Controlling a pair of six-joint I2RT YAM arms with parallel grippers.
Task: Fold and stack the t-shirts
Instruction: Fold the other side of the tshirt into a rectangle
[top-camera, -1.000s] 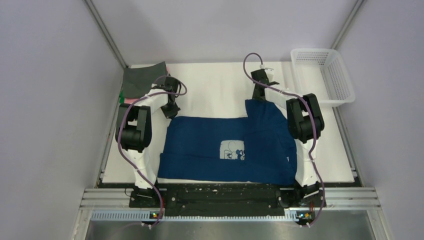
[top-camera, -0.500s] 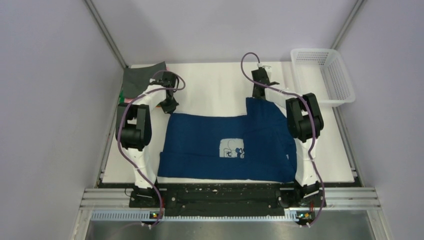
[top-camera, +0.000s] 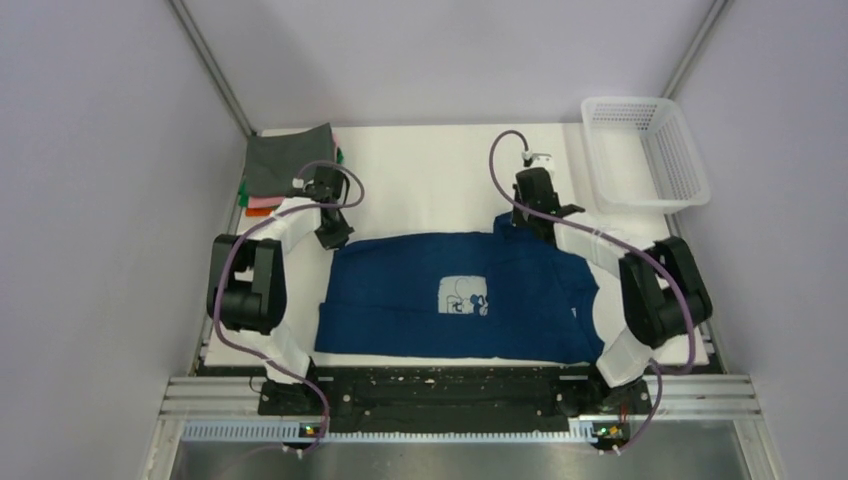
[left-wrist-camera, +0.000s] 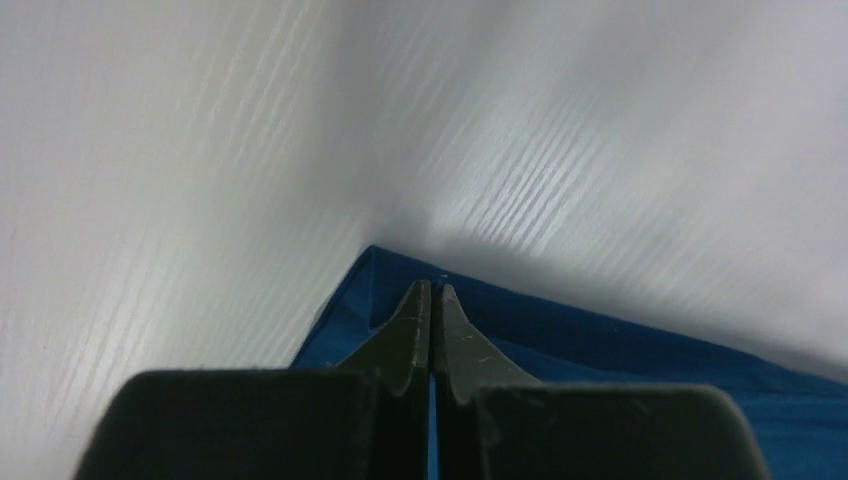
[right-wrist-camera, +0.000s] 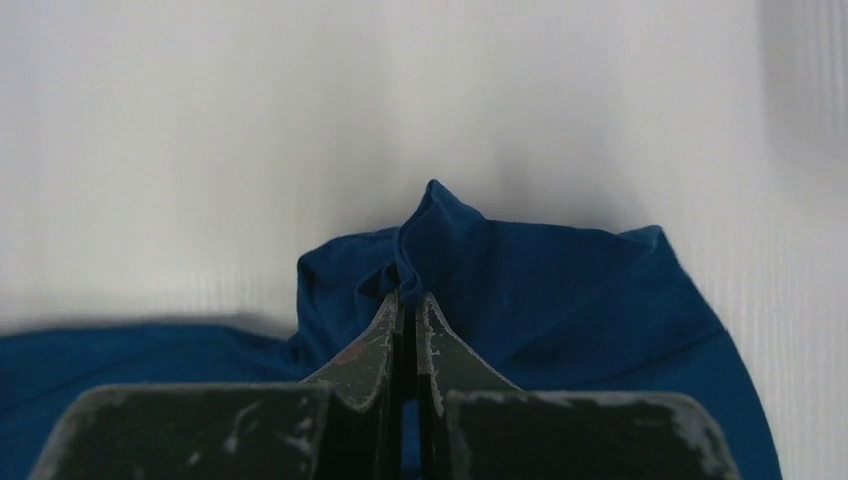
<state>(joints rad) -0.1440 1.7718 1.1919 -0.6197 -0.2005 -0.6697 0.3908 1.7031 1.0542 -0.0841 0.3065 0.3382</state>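
The navy blue t-shirt (top-camera: 455, 298) with a small white chest print (top-camera: 464, 298) lies spread on the white table. My left gripper (top-camera: 333, 236) is shut on its far left corner (left-wrist-camera: 400, 290). My right gripper (top-camera: 522, 222) is shut on a bunched fold at its far edge, right of centre (right-wrist-camera: 440, 235). Both hold the cloth low over the table. A stack of folded tees, grey on top (top-camera: 288, 158) with pink, green and orange edges below (top-camera: 256, 203), sits at the far left corner.
A white plastic mesh basket (top-camera: 645, 150) stands at the far right corner. Grey walls close in the left, right and back. The table's left edge runs close to my left arm.
Both grippers have pulled toward the near side with the shirt's far edge. The raised flap on the right has come down, but the far edge still steps up there.
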